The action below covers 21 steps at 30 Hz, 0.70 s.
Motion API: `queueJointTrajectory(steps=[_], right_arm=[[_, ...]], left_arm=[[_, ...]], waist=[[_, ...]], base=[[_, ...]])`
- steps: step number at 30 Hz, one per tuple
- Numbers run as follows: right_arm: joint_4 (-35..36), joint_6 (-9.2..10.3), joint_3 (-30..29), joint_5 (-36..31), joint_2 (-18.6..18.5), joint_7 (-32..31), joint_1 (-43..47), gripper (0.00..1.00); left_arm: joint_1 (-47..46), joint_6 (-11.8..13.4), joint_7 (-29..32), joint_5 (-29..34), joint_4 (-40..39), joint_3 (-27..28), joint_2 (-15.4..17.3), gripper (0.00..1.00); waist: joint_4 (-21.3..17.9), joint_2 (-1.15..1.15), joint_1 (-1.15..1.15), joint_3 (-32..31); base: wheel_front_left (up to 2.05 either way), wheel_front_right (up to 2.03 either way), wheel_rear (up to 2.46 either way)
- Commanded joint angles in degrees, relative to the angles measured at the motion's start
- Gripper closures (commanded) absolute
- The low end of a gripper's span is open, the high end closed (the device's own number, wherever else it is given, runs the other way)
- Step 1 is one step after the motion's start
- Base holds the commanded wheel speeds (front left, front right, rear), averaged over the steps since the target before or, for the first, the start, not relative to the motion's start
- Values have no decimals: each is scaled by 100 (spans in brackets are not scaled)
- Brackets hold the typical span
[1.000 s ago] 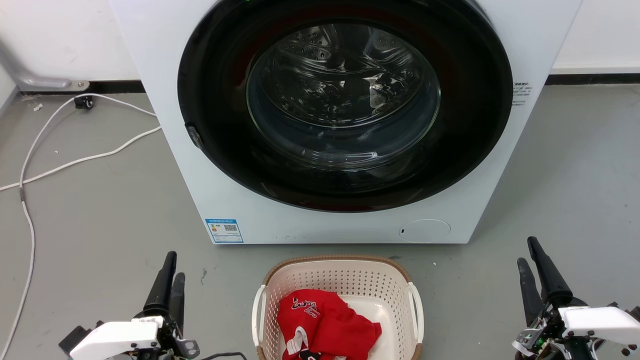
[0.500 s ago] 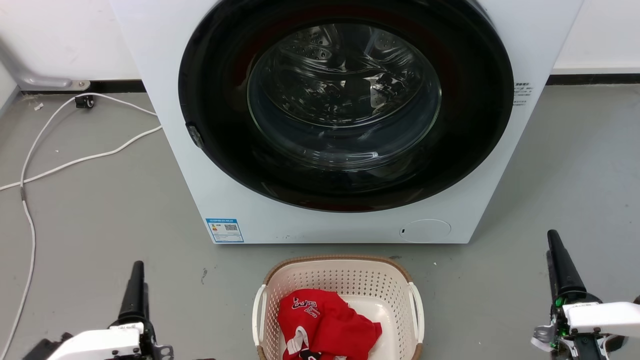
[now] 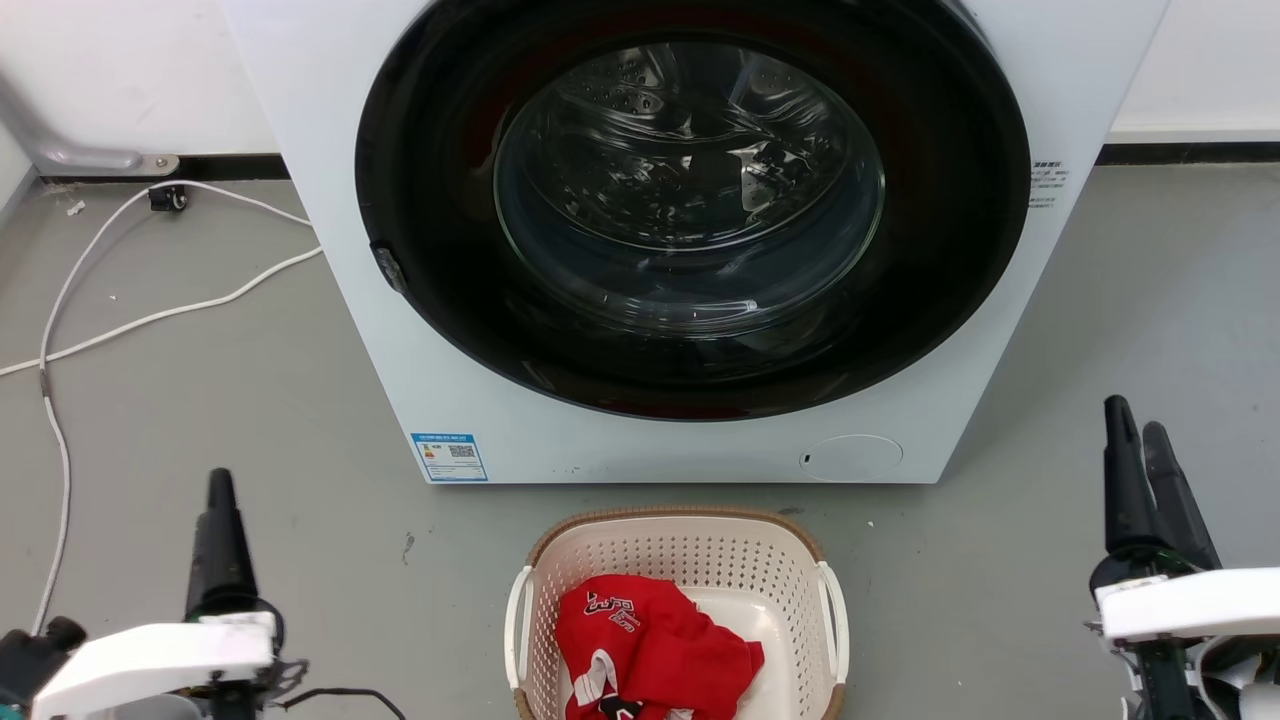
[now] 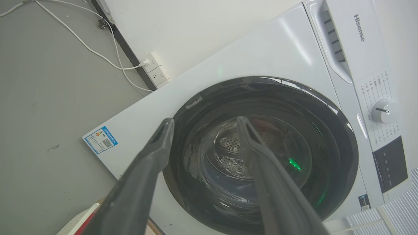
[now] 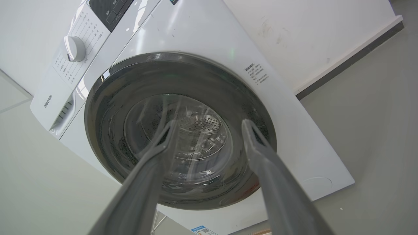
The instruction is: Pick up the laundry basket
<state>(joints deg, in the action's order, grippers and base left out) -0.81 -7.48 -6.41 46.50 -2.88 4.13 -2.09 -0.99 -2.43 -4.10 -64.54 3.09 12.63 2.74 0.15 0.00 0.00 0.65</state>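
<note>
The laundry basket (image 3: 690, 560) sits on the floor (image 3: 250, 420) before the washing machine (image 3: 540, 450), so the left jaws and right jaws, both spread apart and empty, should drop to its two side handles (image 3: 838, 625) together.

Cream laundry basket (image 3: 680, 560), red garment (image 3: 650, 650)

Left gripper (image 4: 205, 120), jaws apart, before the washing machine (image 4: 261, 52).

The cream-white perforated plastic laundry basket (image 3: 690, 560), with brown woven-look rim and white side handles, stands upright on the floor, red cloth inside.
</note>
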Motion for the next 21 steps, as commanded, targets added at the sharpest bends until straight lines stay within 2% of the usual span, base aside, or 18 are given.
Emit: queueJointTrajectory(steps=[1, 5, 10, 15, 21], right_arm=[[202, -2, 66, -349, -14, 62, -44, 0], [316, -1, 164, -943, -13, 136, 59, 0], [309, -2, 216, -1535, -12, 222, 139, 0], [332, -1, 254, -2011, -11, 307, 188, 0], [370, -1, 254, -2490, -10, 403, 217, 0]], left_arm=[[56, -4, -61, 305, -218, -132, 18, 0], [178, -67, -136, 1115, -484, -496, 19, 0], [266, 76, -224, 2053, -750, -926, 19, 0], [342, 95, -305, 2826, -856, -1314, 19, 0], [344, 258, -400, 3553, -915, -1644, 78, 0]], waist=[[0, 0, 0, 1], [-1, 0, 0, 10], [-13, 0, 0, 18], [-25, 0, 0, 25], [-34, 0, 0, 36]], base=[[0, 0, 0], [0, 0, 0], [0, 0, 0], [0, 0, 0], [0, 0, 0]])
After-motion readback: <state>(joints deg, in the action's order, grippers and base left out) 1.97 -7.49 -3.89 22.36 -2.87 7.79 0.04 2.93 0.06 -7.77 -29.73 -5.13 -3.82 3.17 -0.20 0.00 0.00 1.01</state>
